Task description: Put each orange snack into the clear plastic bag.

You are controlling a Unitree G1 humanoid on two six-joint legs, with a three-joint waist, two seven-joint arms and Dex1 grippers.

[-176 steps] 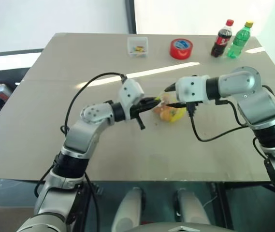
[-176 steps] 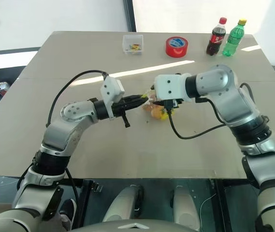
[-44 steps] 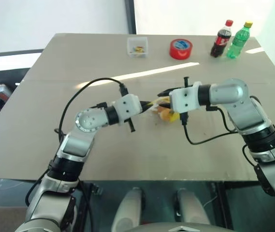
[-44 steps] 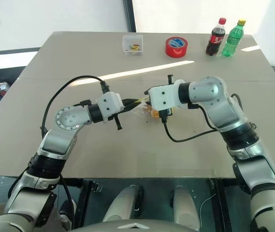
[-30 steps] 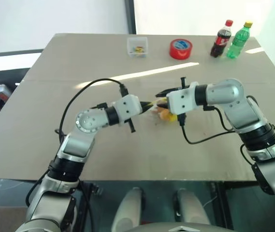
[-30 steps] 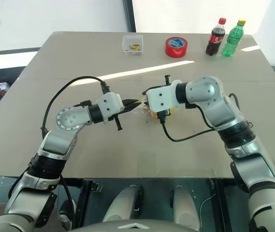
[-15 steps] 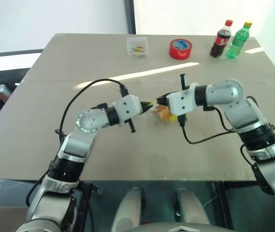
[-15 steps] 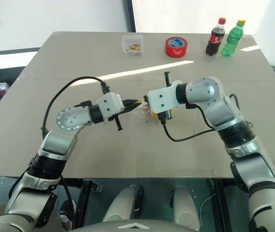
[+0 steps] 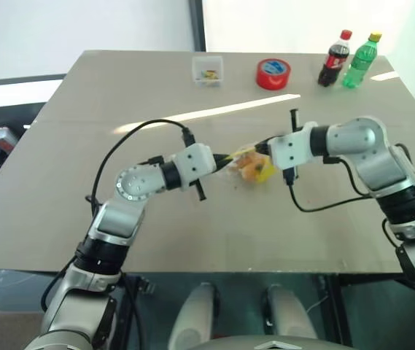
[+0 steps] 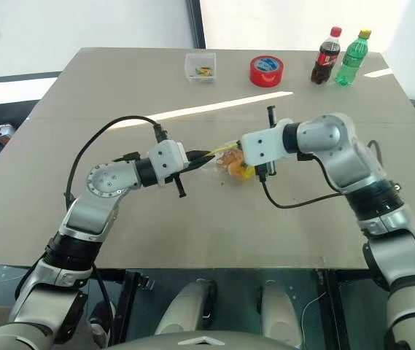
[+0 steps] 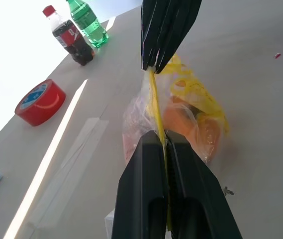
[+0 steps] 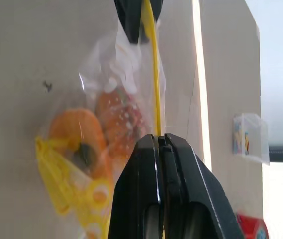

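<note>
The clear plastic bag (image 9: 249, 165) hangs just above the middle of the table, stretched between both grippers by its yellow strip (image 11: 154, 99). Two orange snacks (image 12: 74, 130) (image 12: 116, 115) lie inside it beside yellow markings. My left gripper (image 9: 225, 157) is shut on the strip's left end. My right gripper (image 9: 262, 148) is shut on the strip a short way to the right. In the left wrist view my own fingertips (image 11: 151, 138) pinch the strip, and the right gripper's fingers (image 11: 163, 35) hold it farther along.
Along the table's far edge stand a small clear box (image 9: 208, 71), a red tape roll (image 9: 273, 74), a cola bottle (image 9: 335, 58) and a green bottle (image 9: 360, 60). Black cables loop from both wrists over the table.
My right gripper has shut on the bag's yellow strip and moved right, pulling the strip taut. The left gripper has kept its hold and place.
</note>
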